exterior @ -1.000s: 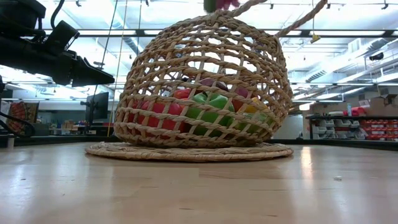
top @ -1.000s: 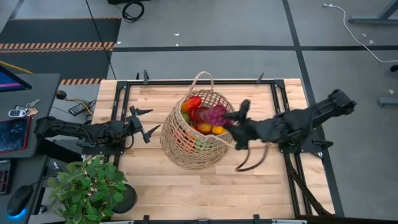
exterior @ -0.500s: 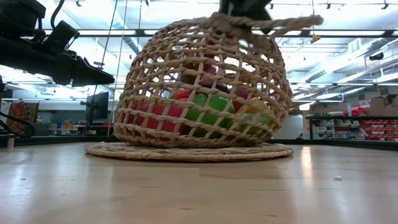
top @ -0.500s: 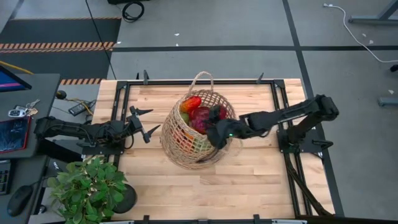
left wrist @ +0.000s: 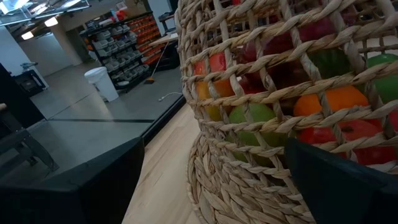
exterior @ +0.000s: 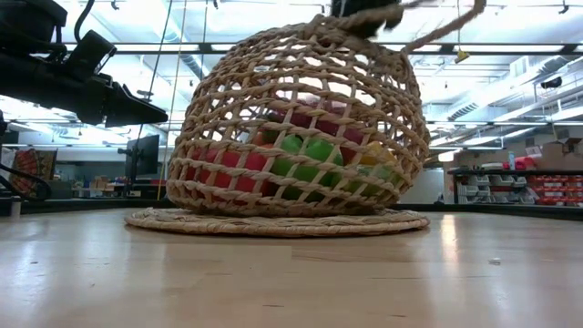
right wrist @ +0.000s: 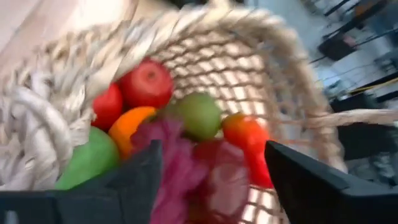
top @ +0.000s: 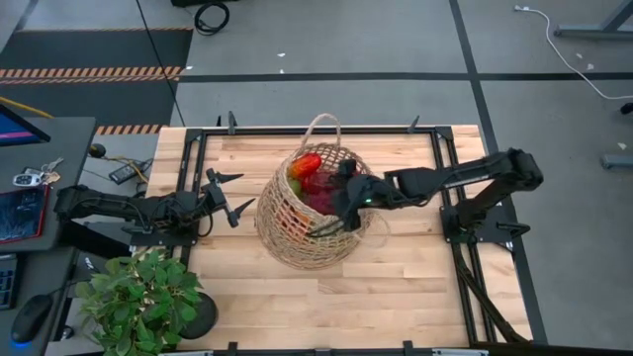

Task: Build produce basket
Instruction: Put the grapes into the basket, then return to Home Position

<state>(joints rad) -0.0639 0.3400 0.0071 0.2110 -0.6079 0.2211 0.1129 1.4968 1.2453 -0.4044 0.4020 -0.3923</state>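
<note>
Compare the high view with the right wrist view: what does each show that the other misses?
Only the high view shows the left hand waiting open beside the basket, and the potted plant. Only the right wrist view shows the purple grape bunch close up between the right hand's fingers, which stand apart. Both show the basket with a red apple and other produce inside.

My table (top: 396, 277) is pale wood planks with a black metal frame along its edges. Near the middle of the high view the basket (top: 297, 232) sits directly on the boards, its flat woven base spread on them in the low view. At the lower left of the high view a potted plant (top: 138, 302) stands on the table's corner.
</note>
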